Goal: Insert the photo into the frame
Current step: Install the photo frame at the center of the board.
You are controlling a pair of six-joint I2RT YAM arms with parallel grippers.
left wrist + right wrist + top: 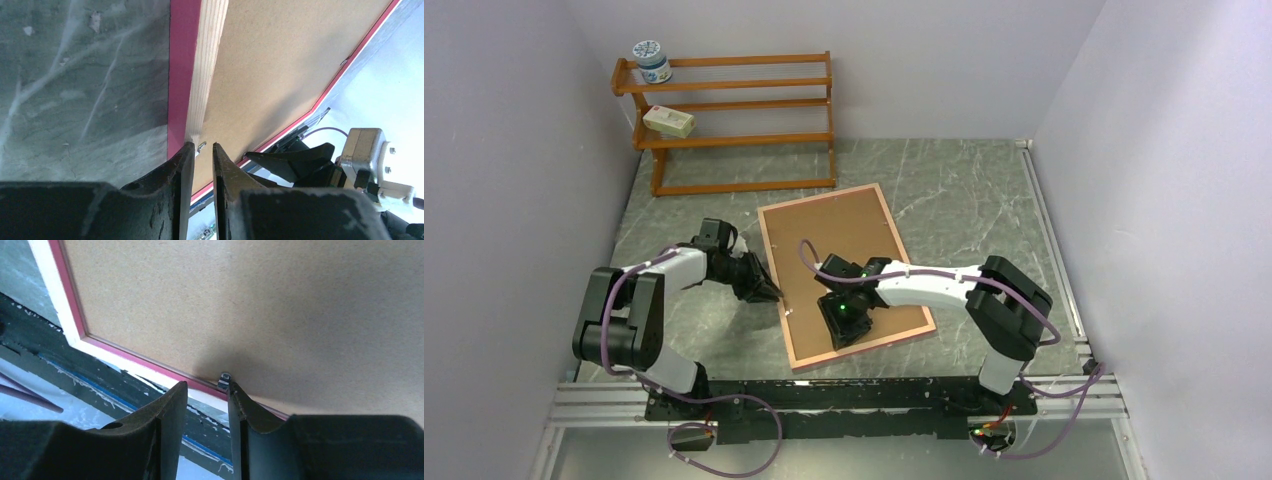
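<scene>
Frame (816,198) lies back-up around the middle of the worktop (984,200), its long sides running from the far edge toward the near edge, with the brown backing sheet (834,235) seated inside its pink rim. The photo shows in no view. Judging by the backing already in place, it is most likely sandwiched underneath, though the pictures cannot confirm that. What seems to be in hand is the closing-up: bending the small metal tabs over the backing so that it stays put. The left hand (769,293) sits at the frame's left side, a little left of the middle of the worktop. In its wrist view the fingers are almost together with only a slim gap, and a tab (200,146) lies right at the mouth of that gap; whether it is actually pinched I cannot tell. The right hand (842,338) hovers low over the frame's near end, fingers parted and grasping nothing, with another tab (224,380) just beside the tip of one finger. So the loading looks done and the fastening looks unfinished: both tabs in view stand clear of the backing and are not folded flat on it.
</scene>
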